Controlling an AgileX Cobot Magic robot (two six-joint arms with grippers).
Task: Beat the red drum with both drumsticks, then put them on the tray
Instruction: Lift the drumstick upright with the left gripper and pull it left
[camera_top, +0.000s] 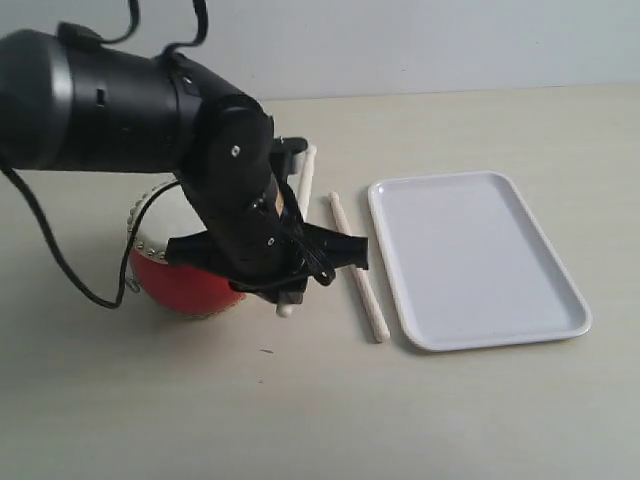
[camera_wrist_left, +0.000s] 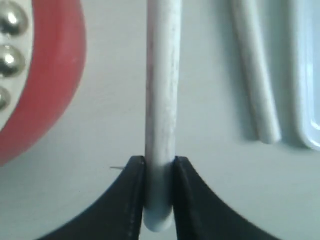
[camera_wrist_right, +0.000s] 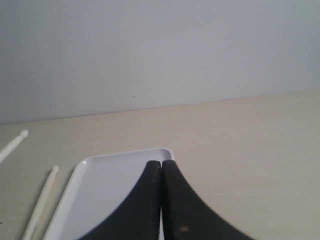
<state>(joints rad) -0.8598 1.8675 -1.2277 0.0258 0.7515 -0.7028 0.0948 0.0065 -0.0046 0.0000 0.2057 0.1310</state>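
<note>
The red drum stands at the left, largely hidden behind my left arm; its red side and silver studs show in the left wrist view. My left gripper is shut on one drumstick near its butt end, just right of the drum. That stick's far end pokes out behind the arm. The second drumstick lies on the table between the drum and the white tray. My right gripper is shut on nothing, short of the tray on its near side; the exterior view does not show it.
The tray holds nothing and lies right of centre, its long edge close beside the lying stick. A black cable loops down from the left arm to the table, left of the drum. A pale wall bounds the far table edge.
</note>
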